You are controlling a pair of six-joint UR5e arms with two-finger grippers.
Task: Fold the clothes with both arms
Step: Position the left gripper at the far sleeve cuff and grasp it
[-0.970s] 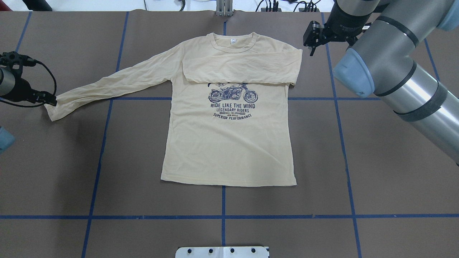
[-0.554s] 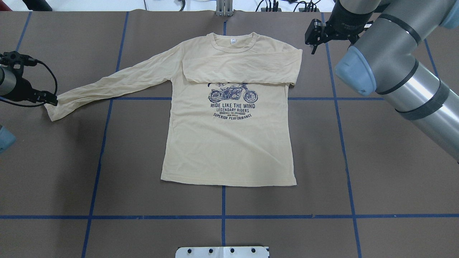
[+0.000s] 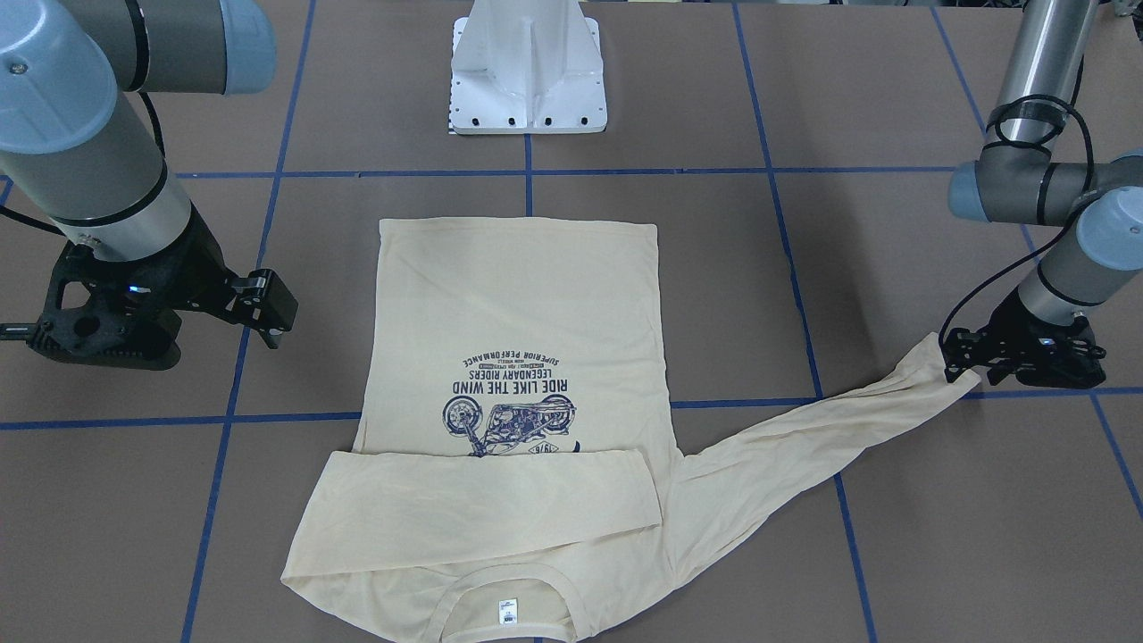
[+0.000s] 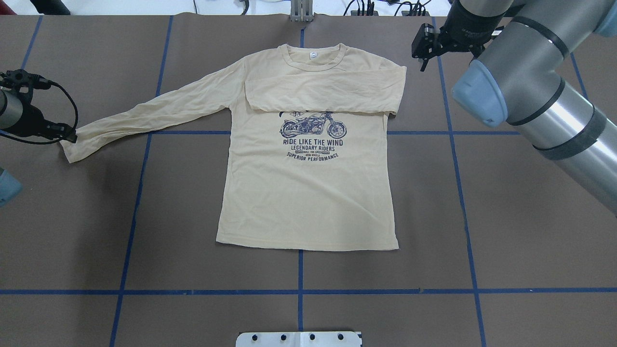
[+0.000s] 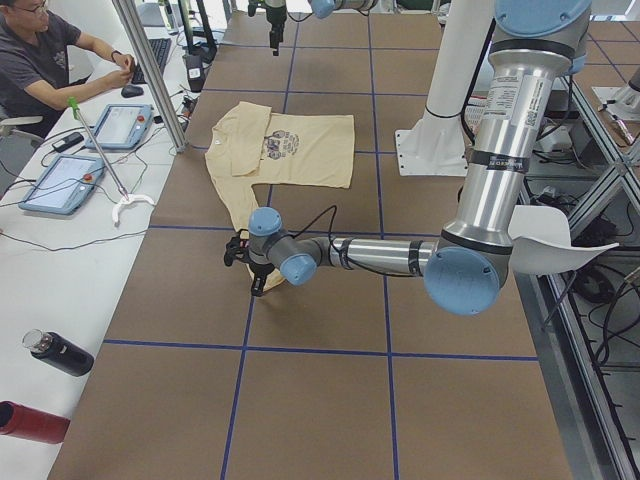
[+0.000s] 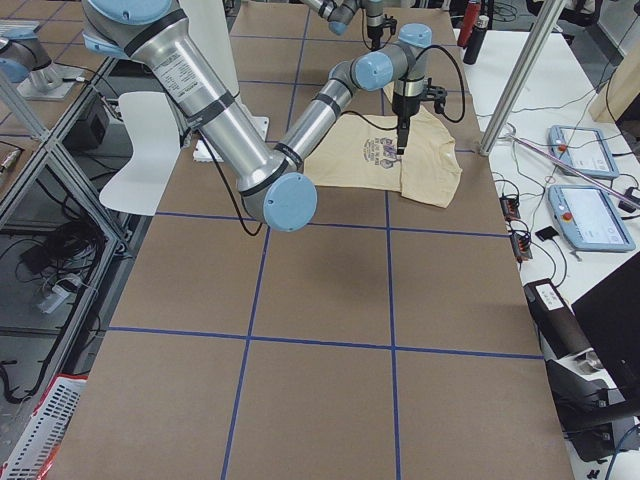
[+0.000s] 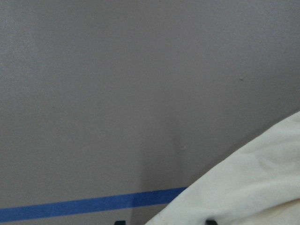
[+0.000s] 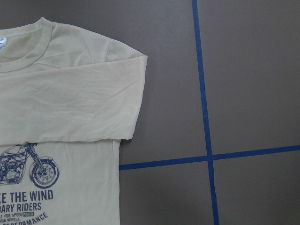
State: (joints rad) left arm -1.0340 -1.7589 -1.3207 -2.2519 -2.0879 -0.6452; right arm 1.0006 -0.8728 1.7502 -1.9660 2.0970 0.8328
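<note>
The pale cream long-sleeved T-shirt [image 4: 308, 193] lies flat, print up, with its neck at the far side. One sleeve [image 4: 328, 91] is folded across the chest. The other sleeve [image 4: 154, 111] stretches out to my left gripper [image 4: 67, 136]. That gripper is low at the cuff [image 3: 929, 362]. In the left wrist view its two fingertips stand apart at the bottom edge with sleeve cloth [image 7: 243, 187] between them. My right gripper [image 4: 422, 57] hovers empty beside the folded shoulder [image 8: 126, 93], with no fingers in its wrist view. It also shows in the front-facing view [image 3: 272, 317].
The white pedestal base [image 3: 527, 71] stands at the near table edge. Blue tape lines [image 4: 299, 291] grid the brown table. In the exterior left view an operator [image 5: 45, 60] sits at a side desk with tablets [image 5: 60, 180] and bottles [image 5: 55, 352].
My right gripper has drifted a little away from the shirt's shoulder, toward the far right. The left gripper and the shirt have stayed put.
</note>
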